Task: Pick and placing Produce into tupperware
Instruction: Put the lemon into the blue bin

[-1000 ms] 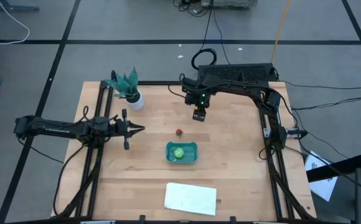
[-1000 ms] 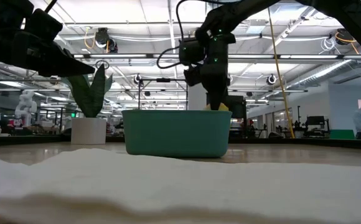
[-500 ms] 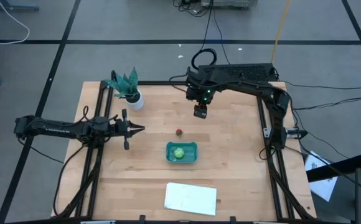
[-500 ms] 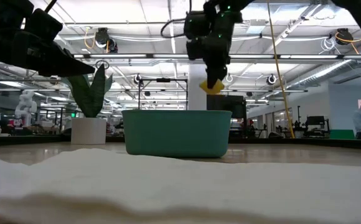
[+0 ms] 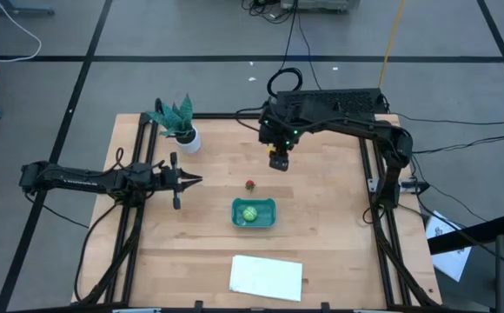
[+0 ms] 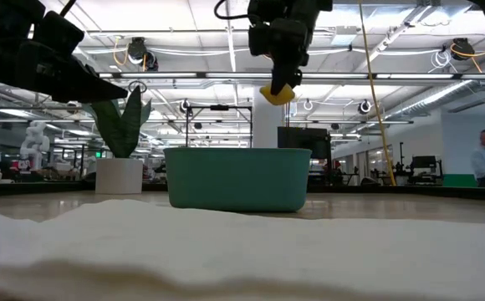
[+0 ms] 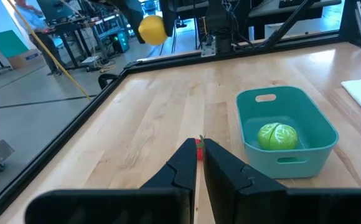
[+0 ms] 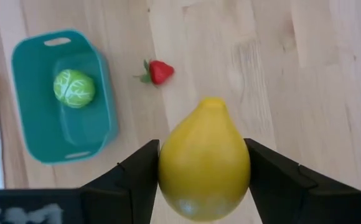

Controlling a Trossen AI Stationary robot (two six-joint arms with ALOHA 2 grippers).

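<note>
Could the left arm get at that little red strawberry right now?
Probably yes: the strawberry lies on bare wood beside the teal container, nothing between it and the left gripper, though its fingers are shut.

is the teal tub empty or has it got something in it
Not empty. The teal tub holds one piece, the green cabbage. The strawberry lies on the table outside it, and the lemon is in the right gripper.

The light wood worktop (image 5: 321, 226) carries a teal tub (image 5: 254, 213) near its middle. A strawberry (image 5: 250, 184) lies on the wood just behind the tub. A white sheet (image 5: 267, 276) lies in front of it. A potted plant (image 5: 179, 123) stands well behind the tub, to its left.
</note>
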